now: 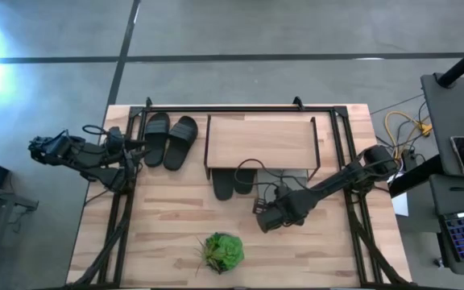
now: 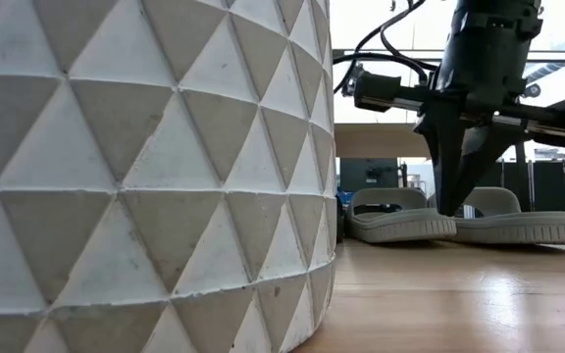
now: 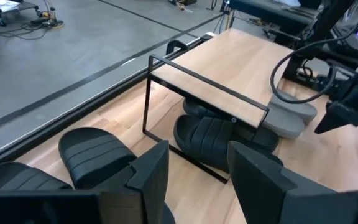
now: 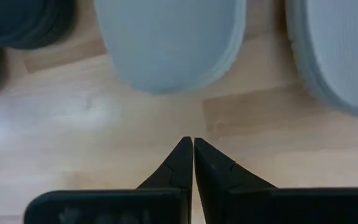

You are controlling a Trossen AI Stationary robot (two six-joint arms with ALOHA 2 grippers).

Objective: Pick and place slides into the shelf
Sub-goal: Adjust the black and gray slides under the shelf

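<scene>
Two grey slides (image 2: 400, 218): lying under the shelf (image 1: 260, 138) at frame center of the high view, heels poking out toward the lower edge.
Black pair (image 1: 168, 139): loose on the bench (image 1: 167, 234), upper left, beside the shelf.
Right gripper (image 1: 269, 216): jaws clenched, empty, just below the grey heels, so nearer.
Left gripper (image 3: 194, 171): jaws released, facing the black pair.
Wrist-only detail: the right wrist view shows the bare gap between tips and heel.

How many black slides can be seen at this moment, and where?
4: one pair lies on the table left of the shelf; another pair sits under the shelf. Any others may be hidden beneath its plank.
</scene>
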